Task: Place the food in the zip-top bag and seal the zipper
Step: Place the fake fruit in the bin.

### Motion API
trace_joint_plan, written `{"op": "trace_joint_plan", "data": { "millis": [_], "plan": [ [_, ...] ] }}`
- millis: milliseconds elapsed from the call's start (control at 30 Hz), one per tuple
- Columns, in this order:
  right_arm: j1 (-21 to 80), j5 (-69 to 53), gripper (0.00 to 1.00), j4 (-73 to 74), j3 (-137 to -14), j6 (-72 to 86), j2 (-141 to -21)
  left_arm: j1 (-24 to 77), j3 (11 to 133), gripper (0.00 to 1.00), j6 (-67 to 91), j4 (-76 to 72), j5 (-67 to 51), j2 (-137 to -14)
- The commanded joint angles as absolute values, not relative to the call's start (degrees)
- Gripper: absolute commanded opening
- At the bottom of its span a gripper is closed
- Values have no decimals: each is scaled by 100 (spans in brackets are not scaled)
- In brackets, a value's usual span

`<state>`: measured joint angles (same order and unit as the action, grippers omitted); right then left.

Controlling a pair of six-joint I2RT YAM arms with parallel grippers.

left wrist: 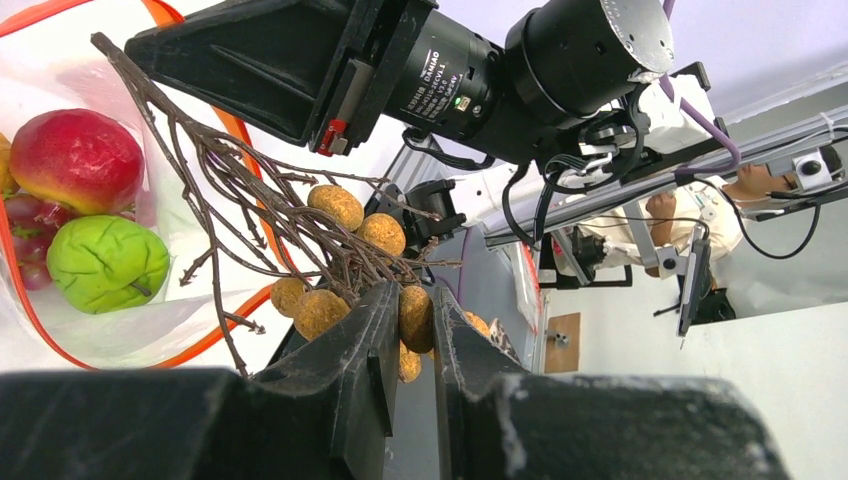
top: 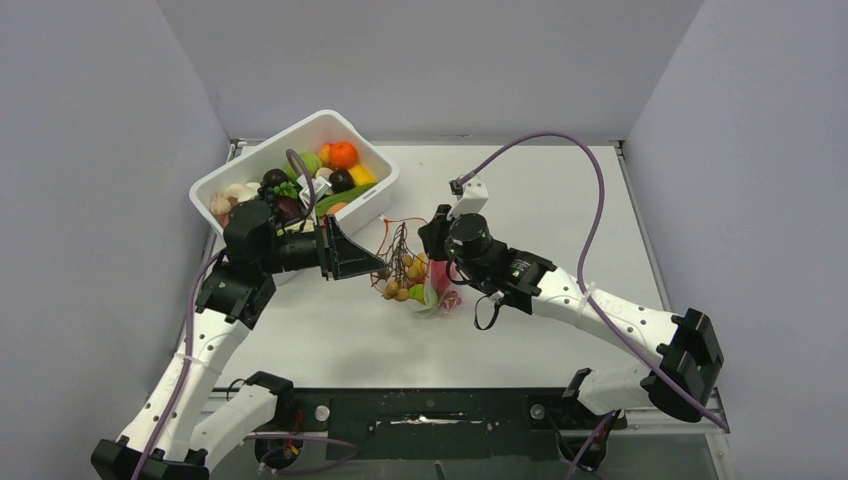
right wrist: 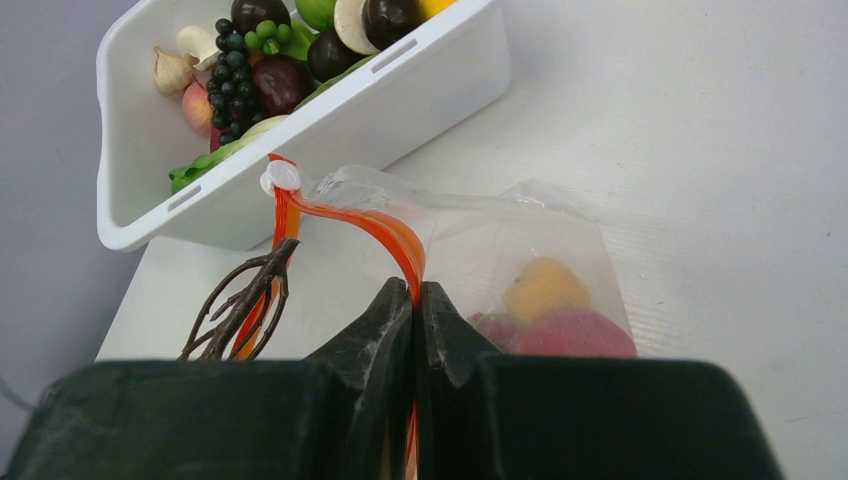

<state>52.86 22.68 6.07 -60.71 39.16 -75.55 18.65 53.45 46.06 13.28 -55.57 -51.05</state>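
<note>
The clear zip-top bag lies mid-table with its mouth held open; red, green and yellow fruit show inside it. Its red-orange zipper is pinched by my right gripper, which is shut on the strip and holds it up. My left gripper is shut on a brown longan of a twiggy longan bunch. It holds the bunch at the bag's open mouth, twigs reaching into it. The white slider sits at the strip's far end.
A white bin at the back left holds several toy fruits and vegetables: an orange, grapes, garlic, plums. It stands just behind my left gripper. The right arm's purple cable loops over the right half of the table.
</note>
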Motion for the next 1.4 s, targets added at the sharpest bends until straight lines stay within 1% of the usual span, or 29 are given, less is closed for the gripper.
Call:
{"op": "trace_joint_plan", "data": {
  "millis": [0, 367, 667, 900, 1133, 1367],
  "plan": [
    [5252, 2322, 0, 243, -6329, 3850, -7486, 1884, 5344, 8, 4601, 1160, -5712, -4939],
    [5258, 2303, 0, 212, -6310, 3910, -7512, 1886, 5304, 8, 4842, 1119, -5682, -4746],
    [5264, 2261, 0, 194, -6300, 3920, -7506, 1881, 5178, 8, 4697, 1373, -5490, -5032],
    [5315, 2137, 0, 170, -6319, 3894, -7544, 1885, 5237, 8, 4469, 1357, -5041, -5346],
    [5407, 1918, 0, 117, -6319, 3873, -7614, 1887, 4965, 8, 4752, 406, -4835, -5883],
    [5456, 1883, 0, 66, -6219, 3876, -7569, 1890, 4857, 8, 4352, 235, -4347, -6327]
  ]
}}
